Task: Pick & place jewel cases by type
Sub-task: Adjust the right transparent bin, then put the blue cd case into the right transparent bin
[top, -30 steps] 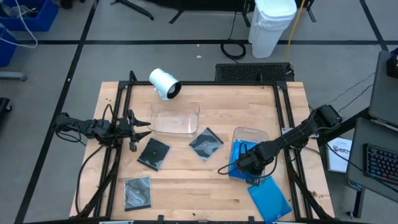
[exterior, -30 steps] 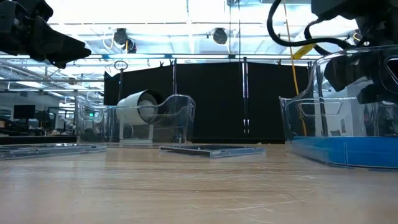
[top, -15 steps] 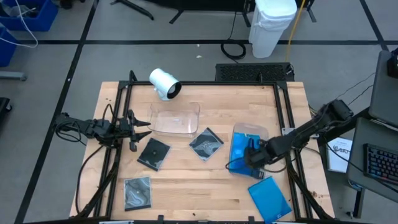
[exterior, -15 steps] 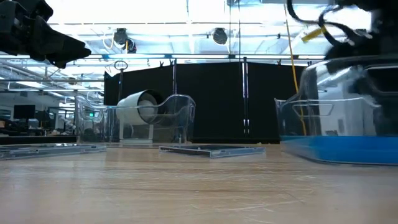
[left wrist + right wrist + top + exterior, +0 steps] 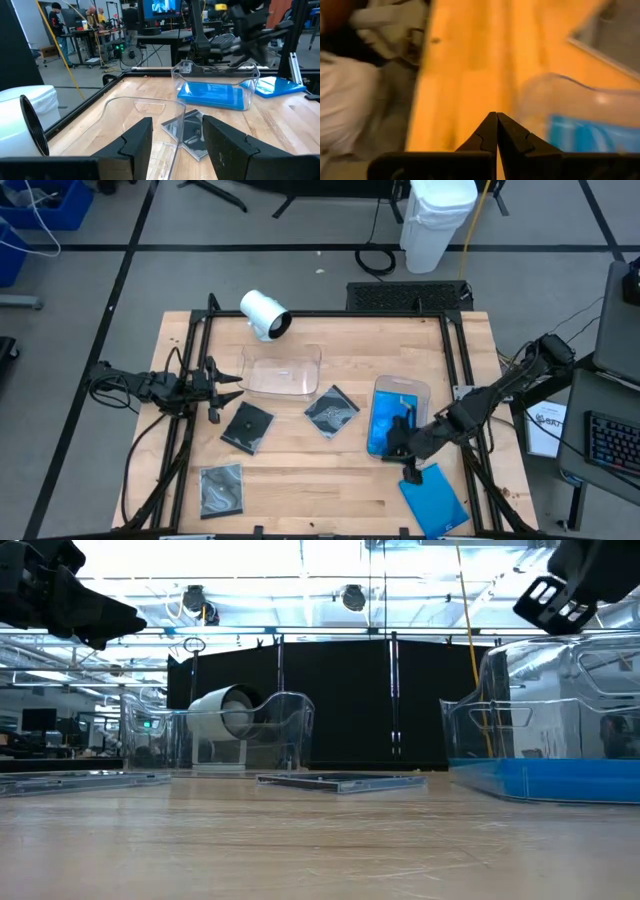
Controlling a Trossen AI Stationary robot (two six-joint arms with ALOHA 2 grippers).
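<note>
The right gripper (image 5: 408,464) is held above the desk (image 5: 300,480), and its fingers (image 5: 496,131) are seen pressed together with nothing between them. Just beyond the fingertips stands a clear tray (image 5: 400,392) with a blue case (image 5: 386,424) lying flat inside it. Just beside the fingers, on the side away from the tray, a second blue case (image 5: 434,498) lies at the desk's near right corner. Whether another blue case lies stacked in the tray cannot be told.

The left gripper (image 5: 225,387) waits at the desk's left edge with its fingers (image 5: 137,145) spread apart and nothing held. Straight ahead of these fingers sits an empty clear tray (image 5: 283,369), and past it a grey case (image 5: 331,410) showing a disc lies flat on the wood. Another grey case (image 5: 247,425) is found just beside the left fingers, toward the near edge, and a third (image 5: 221,489) lies well apart from them at the near left corner. A white cylinder (image 5: 264,314) lies on its side by the far edge, beyond the empty tray.

In the low view the blue case (image 5: 545,780) is seen resting on the tray floor, with the right arm above it.
</note>
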